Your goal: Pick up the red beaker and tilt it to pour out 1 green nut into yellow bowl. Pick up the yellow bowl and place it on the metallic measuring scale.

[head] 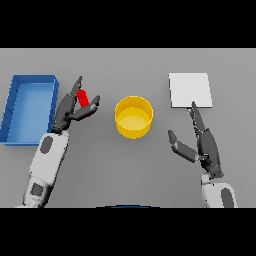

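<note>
1. The left robot hand (72, 109) is open around the red beaker (83, 97).
2. Whether its fingers actually touch the beaker cannot be told.
3. No nut can be made out anywhere.

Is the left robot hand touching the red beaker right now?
That cannot be told. The head view shows the left robot hand with fingers and thumb open around the red beaker, but not whether they actually touch it.

I see a plain grey bench (125, 170). The beaker (83, 98) is red, the bowl (133, 117) yellow, the tray (29, 109) at nine o'clock blue, the scale (189, 90) at two o'clock pale grey-white, both hands dark.
</note>
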Action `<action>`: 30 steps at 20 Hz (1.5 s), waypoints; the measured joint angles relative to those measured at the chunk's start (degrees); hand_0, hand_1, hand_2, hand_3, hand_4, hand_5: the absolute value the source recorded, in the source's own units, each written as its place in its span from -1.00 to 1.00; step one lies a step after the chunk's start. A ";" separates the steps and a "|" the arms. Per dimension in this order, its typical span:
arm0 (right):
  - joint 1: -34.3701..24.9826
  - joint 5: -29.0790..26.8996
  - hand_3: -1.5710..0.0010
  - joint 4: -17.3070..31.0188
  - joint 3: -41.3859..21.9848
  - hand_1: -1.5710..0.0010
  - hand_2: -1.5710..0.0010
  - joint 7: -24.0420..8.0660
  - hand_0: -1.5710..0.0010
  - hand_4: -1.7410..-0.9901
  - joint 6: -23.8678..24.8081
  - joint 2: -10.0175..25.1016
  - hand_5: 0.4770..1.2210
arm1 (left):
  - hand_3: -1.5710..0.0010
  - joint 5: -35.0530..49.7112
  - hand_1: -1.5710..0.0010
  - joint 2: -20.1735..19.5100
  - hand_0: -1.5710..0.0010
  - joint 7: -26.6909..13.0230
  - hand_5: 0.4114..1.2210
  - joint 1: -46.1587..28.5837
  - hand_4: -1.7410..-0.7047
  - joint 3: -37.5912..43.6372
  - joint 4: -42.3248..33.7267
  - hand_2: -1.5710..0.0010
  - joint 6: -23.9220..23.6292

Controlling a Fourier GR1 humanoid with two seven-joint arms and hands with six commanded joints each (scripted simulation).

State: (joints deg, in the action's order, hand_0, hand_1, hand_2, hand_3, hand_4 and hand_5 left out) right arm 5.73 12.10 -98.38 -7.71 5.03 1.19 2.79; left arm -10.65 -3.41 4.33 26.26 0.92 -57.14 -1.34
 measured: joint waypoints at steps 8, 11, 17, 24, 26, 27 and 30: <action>-0.64 -0.88 1.00 0.25 0.96 1.00 1.00 -0.52 1.00 0.34 -0.09 0.49 -0.54 | 0.34 3.83 0.48 2.88 0.52 8.85 0.14 5.11 -0.36 5.19 10.01 0.42 -1.65; -0.35 -0.72 1.00 0.20 0.70 1.00 1.00 -0.61 1.00 0.34 0.00 0.16 -0.54 | -0.25 1.42 -0.20 3.51 -0.17 7.89 0.56 6.69 -0.65 5.02 12.25 -0.26 -6.38; 0.02 -1.13 1.00 0.46 0.56 1.00 1.00 0.19 1.00 0.30 -0.35 -0.13 -0.55 | -0.73 -0.24 -0.79 3.24 -0.78 9.50 0.88 6.17 -0.62 3.08 11.64 -0.81 -6.83; -0.18 -0.24 1.00 0.21 0.51 1.00 1.00 -0.35 1.00 0.35 0.22 0.09 -0.55 | -0.94 7.31 -0.96 2.79 -0.95 9.47 0.79 6.92 -0.92 5.39 6.40 -0.96 -0.94; -0.20 0.11 1.00 0.65 0.03 1.00 1.00 0.66 1.00 0.37 0.14 -0.22 -0.54 | -0.96 7.23 -0.97 2.23 -0.97 7.82 0.78 7.05 -0.95 4.48 4.03 -0.97 -0.32; 0.04 0.24 1.00 -0.15 -0.17 1.00 1.00 1.05 1.00 0.37 0.12 -0.15 -0.53 | -0.97 6.69 -0.98 1.67 -0.98 7.15 0.78 7.48 -0.96 3.88 3.11 -0.98 0.12; 0.37 1.57 1.00 -0.30 -0.38 1.00 1.00 1.89 1.00 0.39 0.80 0.23 -0.51 | -0.98 4.54 -0.98 -0.18 -0.98 5.23 0.78 8.55 -0.97 2.60 2.31 -0.98 0.51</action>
State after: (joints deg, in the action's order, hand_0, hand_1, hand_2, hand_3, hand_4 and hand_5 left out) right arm 6.10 13.68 -98.69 -8.09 6.92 1.99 3.01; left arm -6.11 -3.59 9.56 34.81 3.52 -54.83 -0.83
